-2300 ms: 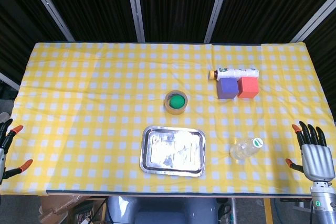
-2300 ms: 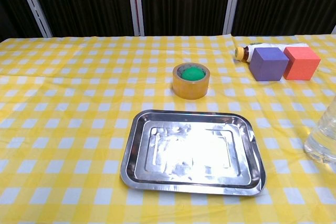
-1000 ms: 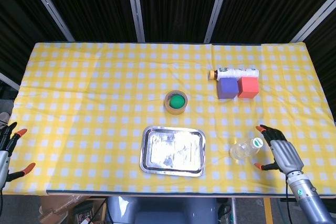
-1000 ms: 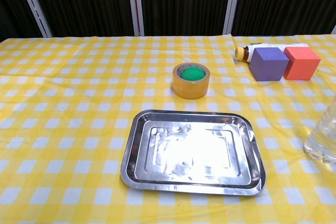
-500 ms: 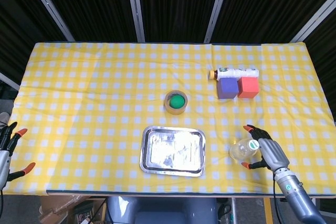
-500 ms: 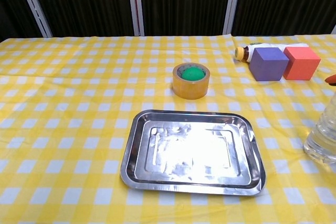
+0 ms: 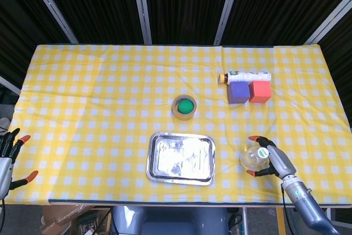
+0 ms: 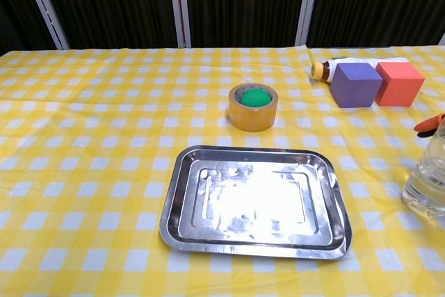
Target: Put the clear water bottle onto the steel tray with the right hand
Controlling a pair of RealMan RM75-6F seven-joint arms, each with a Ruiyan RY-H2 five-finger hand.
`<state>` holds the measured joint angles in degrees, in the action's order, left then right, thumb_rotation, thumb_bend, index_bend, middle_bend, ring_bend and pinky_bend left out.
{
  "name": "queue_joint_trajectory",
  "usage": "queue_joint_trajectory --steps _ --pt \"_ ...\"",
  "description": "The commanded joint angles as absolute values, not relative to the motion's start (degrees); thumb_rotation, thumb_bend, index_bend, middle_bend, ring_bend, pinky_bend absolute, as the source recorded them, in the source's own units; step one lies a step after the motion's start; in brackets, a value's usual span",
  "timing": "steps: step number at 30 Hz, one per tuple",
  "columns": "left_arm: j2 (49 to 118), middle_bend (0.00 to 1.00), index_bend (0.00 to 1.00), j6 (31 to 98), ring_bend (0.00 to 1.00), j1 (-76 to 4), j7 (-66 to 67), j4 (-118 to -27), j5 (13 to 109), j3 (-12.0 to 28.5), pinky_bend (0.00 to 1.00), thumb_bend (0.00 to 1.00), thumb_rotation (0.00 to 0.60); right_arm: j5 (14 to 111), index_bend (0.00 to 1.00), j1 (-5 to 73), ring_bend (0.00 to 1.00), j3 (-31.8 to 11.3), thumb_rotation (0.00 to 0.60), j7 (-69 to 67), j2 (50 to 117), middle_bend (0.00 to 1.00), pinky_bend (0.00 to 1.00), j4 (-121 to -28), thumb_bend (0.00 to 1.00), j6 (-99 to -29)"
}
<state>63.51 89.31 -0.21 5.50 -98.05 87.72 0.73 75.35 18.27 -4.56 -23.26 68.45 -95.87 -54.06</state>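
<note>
The clear water bottle point(image 7: 251, 158) stands upright on the yellow checked cloth, right of the steel tray point(image 7: 155, 158). My right hand point(image 7: 271, 160) is against the bottle's right side. Its orange-tipped fingers are spread, one past the bottle's far side and one past its near side, and I see no firm grip. In the chest view the bottle point(image 8: 427, 180) is cut off by the right edge, with one orange fingertip point(image 8: 425, 124) showing behind it; the tray point(image 8: 179, 208) lies empty at centre. My left hand point(image 7: 6, 159) hangs open off the table's left front corner.
A tape roll with a green centre point(image 7: 185, 107) sits just behind the tray. Further back right stand a purple cube point(image 7: 238, 92) and a red cube point(image 7: 260, 92), with a white bottle point(image 7: 247, 75) lying behind them. The table's front edge runs close below the tray.
My right hand has moved left from the table's right front corner up to the bottle, its fingers now flanking it. The bottle and the left hand have moved only slightly.
</note>
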Motion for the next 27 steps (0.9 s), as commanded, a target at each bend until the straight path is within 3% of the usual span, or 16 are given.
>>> queue_joint_trajectory --steps 1,6,15,21,27 --pt "63.5 0.01 0.16 89.25 0.0 -0.24 5.48 -98.05 87.67 0.75 0.0 0.15 0.6 75.25 0.29 17.99 0.04 -5.16 0.6 -26.25 70.14 0.25 0.0 -94.46 0.21 -54.81" --pt "63.46 0.01 0.16 89.14 0.0 -0.27 5.43 -98.06 87.72 0.7 0.0 0.15 0.6 75.55 0.45 17.69 0.11 -5.43 0.6 -29.41 71.33 0.37 0.0 -92.86 0.25 -55.46" --pt "63.25 0.01 0.16 89.18 0.0 -0.2 4.99 -98.14 87.84 0.6 0.0 0.15 0.6 75.94 0.68 16.39 0.25 -5.45 0.6 -34.89 74.04 0.56 0.0 -89.88 0.46 -57.37" --pt "63.22 0.01 0.16 89.11 0.0 -0.23 4.93 -98.15 87.9 0.57 0.0 0.15 0.6 76.05 0.69 16.47 0.26 -5.61 0.6 -35.14 74.03 0.58 0.0 -89.92 0.51 -57.5" --pt "63.19 0.01 0.16 89.3 0.0 -0.2 4.95 -98.31 88.18 0.52 0.0 0.15 0.6 77.69 0.69 17.25 0.26 -6.9 0.6 -32.57 71.47 0.58 0.0 -96.67 0.51 -59.33"
